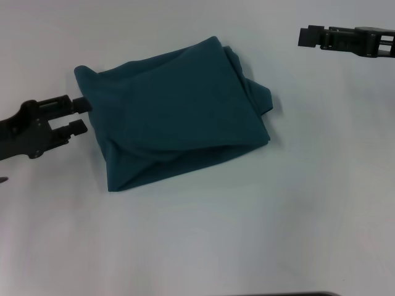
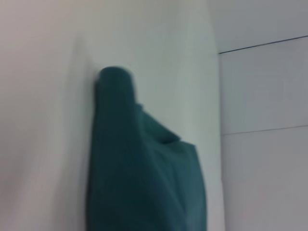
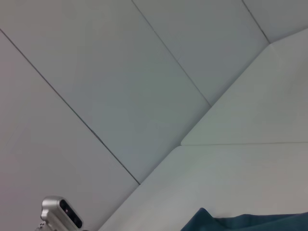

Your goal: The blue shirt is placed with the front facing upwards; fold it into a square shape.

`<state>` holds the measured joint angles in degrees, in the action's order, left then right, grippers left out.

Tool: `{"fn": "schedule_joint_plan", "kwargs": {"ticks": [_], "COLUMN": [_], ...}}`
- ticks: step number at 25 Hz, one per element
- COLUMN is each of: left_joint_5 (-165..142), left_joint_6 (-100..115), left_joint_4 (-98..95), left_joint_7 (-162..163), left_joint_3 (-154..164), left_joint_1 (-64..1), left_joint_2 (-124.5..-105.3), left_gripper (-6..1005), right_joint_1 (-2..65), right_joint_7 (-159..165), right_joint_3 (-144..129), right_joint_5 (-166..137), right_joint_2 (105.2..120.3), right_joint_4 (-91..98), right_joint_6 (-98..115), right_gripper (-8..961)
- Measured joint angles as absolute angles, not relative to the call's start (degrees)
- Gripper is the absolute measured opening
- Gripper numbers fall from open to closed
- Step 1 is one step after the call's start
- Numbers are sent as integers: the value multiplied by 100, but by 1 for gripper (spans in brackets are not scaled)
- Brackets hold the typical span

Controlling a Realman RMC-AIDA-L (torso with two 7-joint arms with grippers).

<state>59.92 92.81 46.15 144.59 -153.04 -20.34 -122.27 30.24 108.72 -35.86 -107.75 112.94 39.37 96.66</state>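
Blue shirt point(image 1: 179, 117) is what I'm working on, and it lies folded near the middle of the white table point(image 1: 203, 246), a rough four-sided bundle turned slightly askew to the table's edges. No lettering shows, so the front is tucked inside. Nearest me, its lower edge sags loose with one long crease running across. The cloth looks soft and matte, thick where layers stack. I judge the folding nearly done: what's left is squaring it up.

My left gripper point(image 1: 81, 116) sits just beside the shirt's left edge, fingers parted with a gap between them and nothing in them; the upper fingertip looks about level with the cloth's edge, touching or almost. The corner above it pokes up in a small peak, which the left wrist view shows as a rounded hump. On the far right side a flap sticks out past the outline, layers bunched there.

My right gripper point(image 1: 310, 36) hangs well apart, over the table's far right corner; I cannot tell how its fingers stand.

Next I'd tuck that flap and flatten the peak.
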Motion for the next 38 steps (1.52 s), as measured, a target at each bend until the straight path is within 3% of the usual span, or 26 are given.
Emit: {"fn": "schedule_joint_plan", "kwargs": {"ticks": [7, 12, 17, 27, 33, 38], "left_joint_5": [6135, 7715, 7924, 7545, 6819, 6647], "left_joint_6": [9559, 11438, 11500, 11243, 11092, 11045], "left_joint_4": [4723, 3959, 4238, 4496, 4583, 4522], "left_joint_7": [14115, 10699, 8827, 9011, 8273, 7344], "left_joint_3": [-15328, -15318, -15243, -15251, -15248, -15308], "left_joint_1": [-2088, -2076, -1912, -1771, -1665, -1495], "left_joint_2": [-12238, -11947, -12070, -11962, -11933, -12122], "left_gripper": [591, 594, 596, 618, 618, 617], "right_joint_1": [3023, 2970, 2878, 2729, 2755, 2743], "right_joint_7": [10872, 10430, 9905, 8964, 7620, 7229], "right_joint_3": [-3593, -3448, -3432, -3623, -4077, -4546], "right_joint_5": [-10775, -10604, -10589, -10809, -11588, -11246], "right_joint_2": [11293, 11380, 11491, 11619, 11958, 11990], "right_joint_4": [3937, 4012, 4102, 4160, 4172, 3687], "right_joint_6": [9651, 9660, 9648, 9662, 9600, 9667], "right_gripper": [870, 870, 870, 871, 871, 870]}}
